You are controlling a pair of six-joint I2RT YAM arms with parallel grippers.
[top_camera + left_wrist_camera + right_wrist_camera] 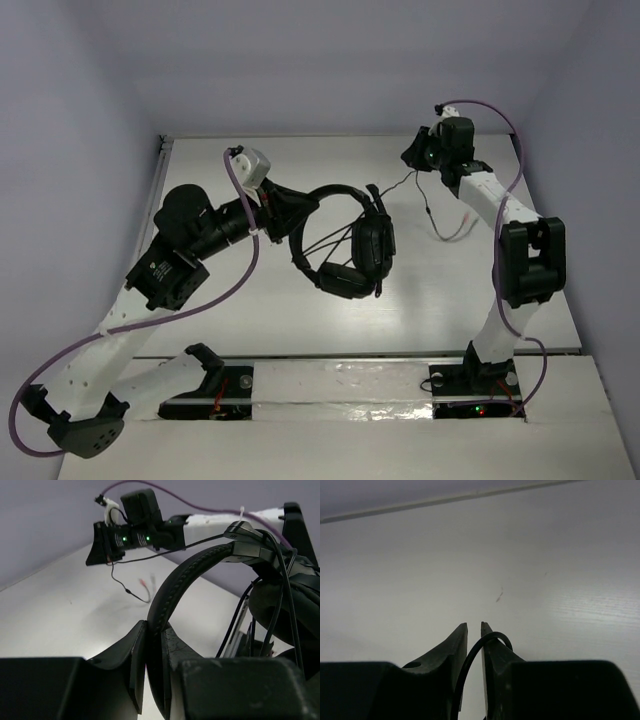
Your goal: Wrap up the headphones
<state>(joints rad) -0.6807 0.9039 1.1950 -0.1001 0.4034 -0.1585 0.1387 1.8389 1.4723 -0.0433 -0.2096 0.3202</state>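
Note:
The black headphones (372, 245) hang above the table centre, ear cups down, with cable turns across them. My left gripper (287, 207) is shut on the headband (190, 572), which runs up between the jaws in the left wrist view. My right gripper (413, 156) is at the far right and holds the thin black cable (400, 183). In the right wrist view the cable (490, 637) loops up between the nearly closed fingers and over the right one. The rest of the cable drops to the table and ends in two small plugs (462, 228).
The white table (250, 320) has walls on the left, back and right. Thick purple robot cables (240, 275) trail from both arms. The right arm (135, 535) shows across the table in the left wrist view.

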